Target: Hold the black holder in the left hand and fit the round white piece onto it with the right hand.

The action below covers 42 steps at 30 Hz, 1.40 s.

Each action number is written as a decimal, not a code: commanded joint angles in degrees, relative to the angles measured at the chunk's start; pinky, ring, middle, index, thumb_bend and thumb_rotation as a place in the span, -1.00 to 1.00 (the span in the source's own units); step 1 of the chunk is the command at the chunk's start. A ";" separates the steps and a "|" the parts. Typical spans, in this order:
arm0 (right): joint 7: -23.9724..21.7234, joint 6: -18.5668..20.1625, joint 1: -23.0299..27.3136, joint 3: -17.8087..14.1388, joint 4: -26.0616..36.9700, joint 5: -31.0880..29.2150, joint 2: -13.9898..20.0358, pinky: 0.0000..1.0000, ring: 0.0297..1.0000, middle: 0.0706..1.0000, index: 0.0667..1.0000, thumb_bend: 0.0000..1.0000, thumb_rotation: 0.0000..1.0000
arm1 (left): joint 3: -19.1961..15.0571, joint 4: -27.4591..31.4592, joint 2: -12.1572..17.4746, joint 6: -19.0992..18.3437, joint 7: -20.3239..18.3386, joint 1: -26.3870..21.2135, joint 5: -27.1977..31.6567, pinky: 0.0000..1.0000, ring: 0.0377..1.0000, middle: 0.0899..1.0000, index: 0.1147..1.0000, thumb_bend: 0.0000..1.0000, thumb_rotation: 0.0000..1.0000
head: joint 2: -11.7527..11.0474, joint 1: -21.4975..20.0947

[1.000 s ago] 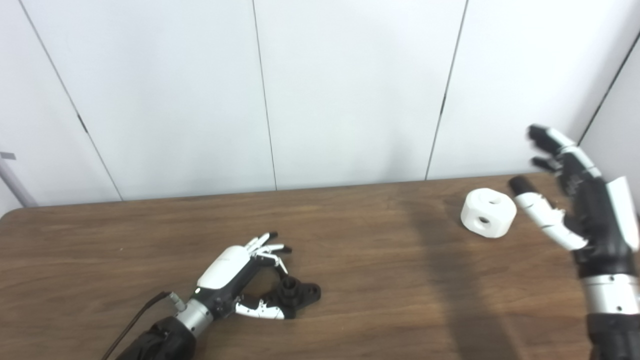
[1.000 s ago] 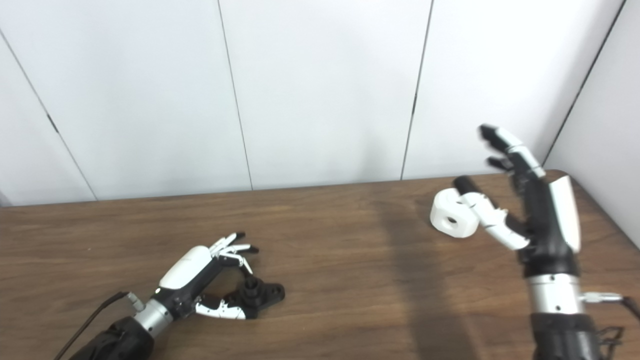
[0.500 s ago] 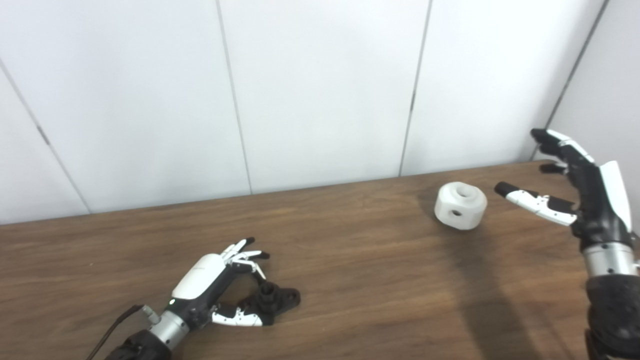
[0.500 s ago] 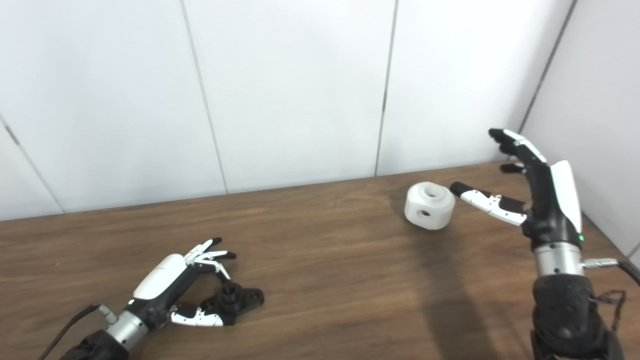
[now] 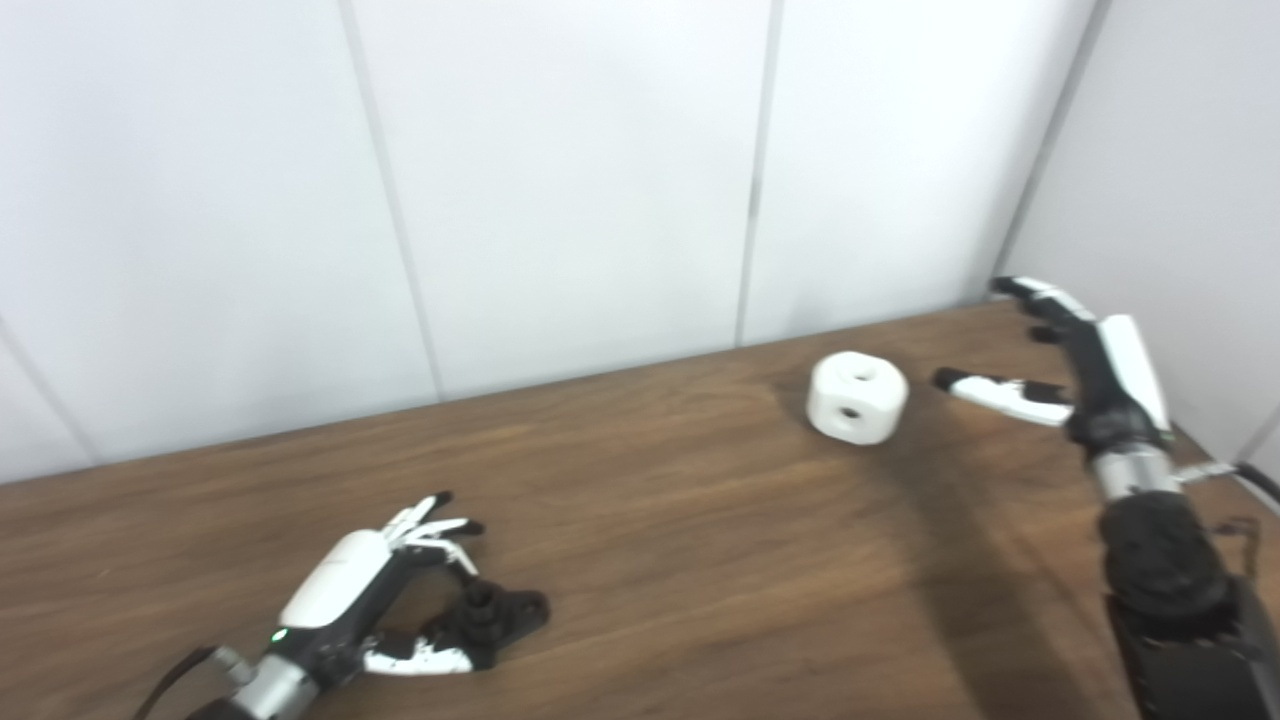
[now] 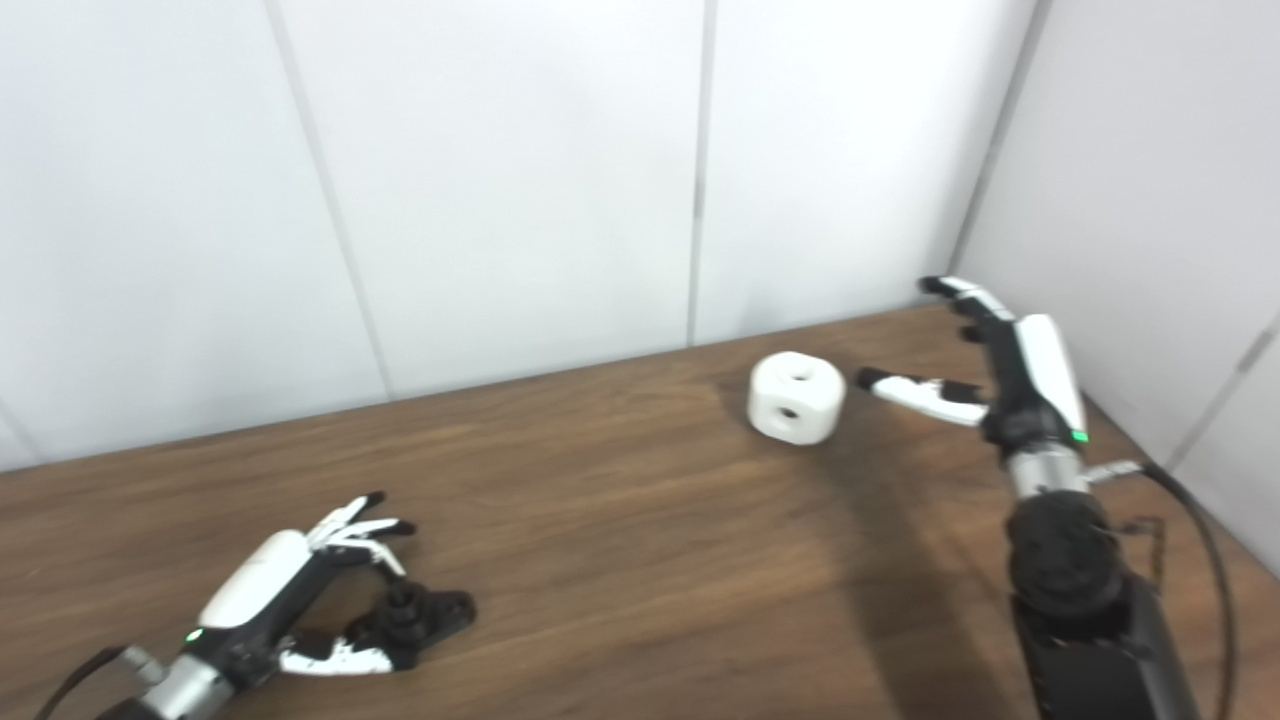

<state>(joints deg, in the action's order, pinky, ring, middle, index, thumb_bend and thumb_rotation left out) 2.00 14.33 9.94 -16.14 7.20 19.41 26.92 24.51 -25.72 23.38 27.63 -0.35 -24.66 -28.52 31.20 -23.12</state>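
The black holder (image 5: 498,616) lies flat on the brown table (image 5: 700,560) near the front left. My left hand (image 5: 365,590) curls around it, fingers above and thumb below, apparently touching it without lifting it. The round white piece (image 5: 857,397), with holes on top and on its side, sits on the table at the back right. My right hand (image 5: 1065,370) hovers just to its right, open, thumb pointing toward the piece with a small gap between them.
White wall panels (image 5: 560,180) stand right behind the table's far edge, and a side wall (image 5: 1180,200) closes the right corner. A cable (image 6: 1190,540) runs off my right wrist. Bare wood stretches between the two hands.
The camera has swung to the right, shifting the whole scene left. My right hand has moved forward and lower, now level beside the white piece. The left hand stays at the holder.
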 commanded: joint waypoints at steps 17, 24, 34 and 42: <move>-3.97 9.97 8.44 10.59 -3.70 8.06 6.35 0.82 1.00 0.92 0.78 0.85 0.03 | 0.37 -1.18 2.53 -0.88 -3.33 0.31 -0.22 1.00 1.00 0.66 -0.17 0.04 -0.91 | -0.45 -2.27; -2.80 7.47 10.35 12.23 -8.18 8.69 6.07 0.86 1.00 0.95 0.75 0.94 0.03 | 0.13 -1.09 2.61 -0.88 -3.50 0.34 -0.24 1.00 1.00 0.66 -0.17 0.04 -0.91 | -0.75 -2.85; -2.01 5.46 12.08 14.07 -12.99 9.57 6.26 1.00 1.00 0.95 0.72 0.95 -0.01 | 0.05 -0.41 2.85 -0.86 -4.34 0.33 0.60 1.00 1.00 0.67 -0.17 0.04 -0.91 | -1.17 -2.91; -2.41 5.67 13.23 14.98 -14.21 10.13 6.38 1.00 1.00 0.95 0.68 0.96 -0.05 | -0.69 0.27 2.72 -0.94 -5.02 0.79 0.39 1.00 1.00 0.66 -0.17 0.04 -0.91 | -1.02 -2.73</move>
<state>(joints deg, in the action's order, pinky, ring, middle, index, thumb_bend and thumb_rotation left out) -1.59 21.80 20.21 -0.92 -8.49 28.62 31.12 23.76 -25.33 23.96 27.63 -3.15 -24.75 -26.46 30.15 -25.84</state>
